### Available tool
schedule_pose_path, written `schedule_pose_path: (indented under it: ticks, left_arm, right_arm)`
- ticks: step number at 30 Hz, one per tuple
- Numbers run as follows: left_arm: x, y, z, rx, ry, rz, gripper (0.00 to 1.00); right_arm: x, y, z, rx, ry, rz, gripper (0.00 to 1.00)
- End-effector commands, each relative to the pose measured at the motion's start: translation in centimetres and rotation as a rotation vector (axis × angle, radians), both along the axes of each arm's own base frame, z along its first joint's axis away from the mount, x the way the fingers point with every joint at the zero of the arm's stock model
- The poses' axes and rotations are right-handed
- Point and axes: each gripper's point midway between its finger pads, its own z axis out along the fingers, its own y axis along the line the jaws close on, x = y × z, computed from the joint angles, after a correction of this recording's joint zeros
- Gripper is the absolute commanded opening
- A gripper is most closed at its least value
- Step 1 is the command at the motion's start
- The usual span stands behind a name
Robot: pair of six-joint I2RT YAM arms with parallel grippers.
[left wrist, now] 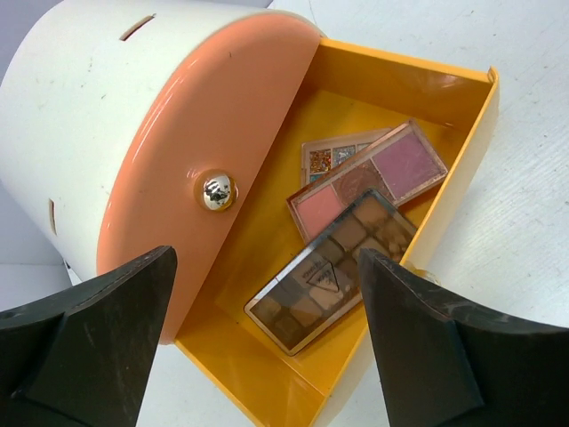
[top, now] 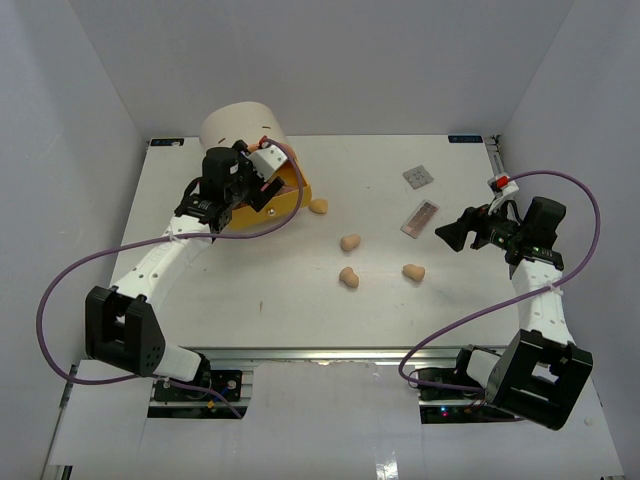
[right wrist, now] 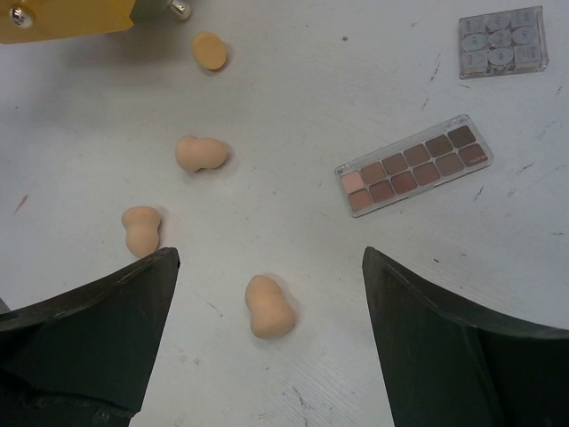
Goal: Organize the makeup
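Makeup sits in two spots. Four tan egg-shaped sponges [top: 350,242] lie loose in the middle of the white table [top: 250,300], each pointing its own way. Right of them lies a long brown palette [top: 421,217], its long side running from near-left to far-right. A small grey palette [top: 418,176] lies just past it. At the far left, a dark brown palette [left wrist: 333,267] and a pink palette [left wrist: 369,178] lie crooked in the open yellow drawer [left wrist: 444,89] of the round cream unit [top: 240,125]. The left gripper [left wrist: 265,258] hangs by that drawer, wide open, holding nothing. The right gripper [right wrist: 267,258] hangs near the long brown palette, wide open and holding nothing too.
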Motion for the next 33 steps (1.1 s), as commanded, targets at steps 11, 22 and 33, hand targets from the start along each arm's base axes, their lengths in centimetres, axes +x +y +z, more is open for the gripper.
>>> schedule_pose_path:
  ticks: [11,22,33]
  left_arm:
    - [-7.0,-0.9,10.9,-0.568,-0.022,0.078,0.98]
    - [-18.0,2.3,5.9,-0.804,0.037,0.161,0.98]
    - [-20.5,5.9,4.3,-0.901,-0.121,0.270,0.98]
  right_arm:
    - [1.1,-0.9,-3.0,-0.110,0.087,-0.054,0.90]
    - [6.5,-0.5,-8.9,-0.368,0.373,-0.459,0.90]
    - [13.2,1.8,-9.4,-0.188,0.481,-0.605,0.90]
